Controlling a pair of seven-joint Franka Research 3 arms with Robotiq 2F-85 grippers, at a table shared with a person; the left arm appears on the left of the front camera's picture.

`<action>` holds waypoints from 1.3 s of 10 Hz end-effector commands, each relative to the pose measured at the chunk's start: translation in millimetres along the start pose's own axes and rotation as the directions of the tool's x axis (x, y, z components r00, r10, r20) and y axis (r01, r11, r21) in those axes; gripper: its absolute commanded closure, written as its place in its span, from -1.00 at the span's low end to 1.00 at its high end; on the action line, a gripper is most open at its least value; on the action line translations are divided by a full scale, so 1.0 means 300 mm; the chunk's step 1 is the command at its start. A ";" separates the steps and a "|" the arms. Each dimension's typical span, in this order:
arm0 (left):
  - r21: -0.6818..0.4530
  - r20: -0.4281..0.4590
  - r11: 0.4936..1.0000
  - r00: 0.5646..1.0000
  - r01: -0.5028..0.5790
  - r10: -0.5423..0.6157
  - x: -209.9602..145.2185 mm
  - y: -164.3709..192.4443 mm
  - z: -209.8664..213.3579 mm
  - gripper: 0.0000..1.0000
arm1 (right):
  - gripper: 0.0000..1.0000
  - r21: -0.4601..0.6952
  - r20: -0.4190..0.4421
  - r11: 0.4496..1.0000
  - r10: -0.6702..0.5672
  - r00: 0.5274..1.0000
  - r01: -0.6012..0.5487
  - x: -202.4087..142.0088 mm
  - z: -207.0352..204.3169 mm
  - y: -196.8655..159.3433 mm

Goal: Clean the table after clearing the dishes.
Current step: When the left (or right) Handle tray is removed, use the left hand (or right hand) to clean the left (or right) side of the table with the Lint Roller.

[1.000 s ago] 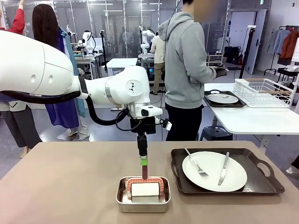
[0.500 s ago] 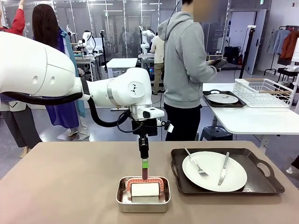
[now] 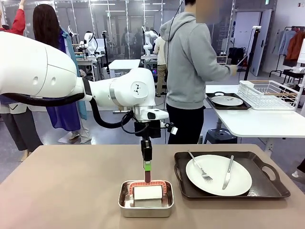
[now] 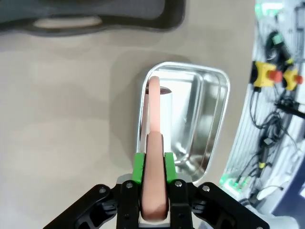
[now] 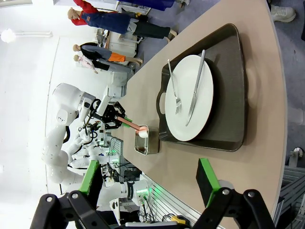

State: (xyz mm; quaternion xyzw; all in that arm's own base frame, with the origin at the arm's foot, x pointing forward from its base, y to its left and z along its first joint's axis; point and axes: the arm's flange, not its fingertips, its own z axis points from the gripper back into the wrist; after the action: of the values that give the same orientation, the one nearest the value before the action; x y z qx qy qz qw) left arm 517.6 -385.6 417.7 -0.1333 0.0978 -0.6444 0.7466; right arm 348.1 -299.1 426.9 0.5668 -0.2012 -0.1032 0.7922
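The step in hand looks like fetching the wiper. The left end effector hangs straight above the steel pan, its pads pressed shut on the pink handle of a wiper whose white pad sits inside the pan's walls. The right end effector is spread wide with nothing between its fingers. Clearing seems only half done: on the beige counter, right of the pan, a dark tray carries a white plate with a fork and a knife lying on it. A second plate on its own tray rests on the smaller white table beside a wire rack, near a person. Next, I judge, the pad must be lifted clear of the pan's rim before any sweep, and the near tray should go first. The counter's matte top shows no obvious spills.
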 end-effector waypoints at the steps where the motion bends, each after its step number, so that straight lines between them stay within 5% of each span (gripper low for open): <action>1: 0.006 -0.003 0.987 0.987 -0.161 0.161 -0.021 -0.096 0.142 0.79 | -1.00 0.013 0.002 1.000 0.016 1.000 -0.016 -0.008 0.002 0.006; 4: -0.021 0.195 0.906 0.887 -0.422 0.418 -0.178 -0.173 0.402 0.79 | -1.00 0.013 0.002 1.000 0.016 1.000 -0.016 -0.008 0.002 0.006; 7: -0.149 0.428 0.612 0.507 -0.777 0.748 -0.571 -0.058 0.533 0.79 | -1.00 0.013 0.002 1.000 0.016 1.000 -0.016 -0.008 0.002 0.006; 10: -0.351 0.425 0.427 0.265 -0.833 0.866 -0.852 0.050 0.394 0.79 | -1.00 0.013 0.002 1.000 0.016 1.000 -0.016 -0.008 0.002 0.006; 11: -0.366 0.444 0.455 0.277 -0.812 0.852 -0.896 0.063 0.331 0.79 | -1.00 0.013 0.002 1.000 0.016 1.000 -0.016 -0.008 0.002 0.006; 12: -0.348 0.495 0.649 0.455 -0.677 0.740 -0.905 0.045 0.285 0.79 | -1.00 0.013 0.002 1.000 0.016 1.000 -0.016 -0.008 0.002 0.006; 13: -0.331 0.398 0.415 0.274 -0.847 0.876 -0.931 0.123 0.409 0.79 | -1.00 0.013 0.002 1.000 0.016 1.000 -0.016 -0.008 0.002 0.006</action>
State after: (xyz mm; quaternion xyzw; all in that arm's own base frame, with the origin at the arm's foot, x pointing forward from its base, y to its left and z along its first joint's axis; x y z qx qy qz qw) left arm 537.8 -98.3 485.7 -0.2718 -0.0358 -0.1043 0.9560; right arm 347.9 -299.4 427.0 0.5669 -0.2016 -0.1033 0.7920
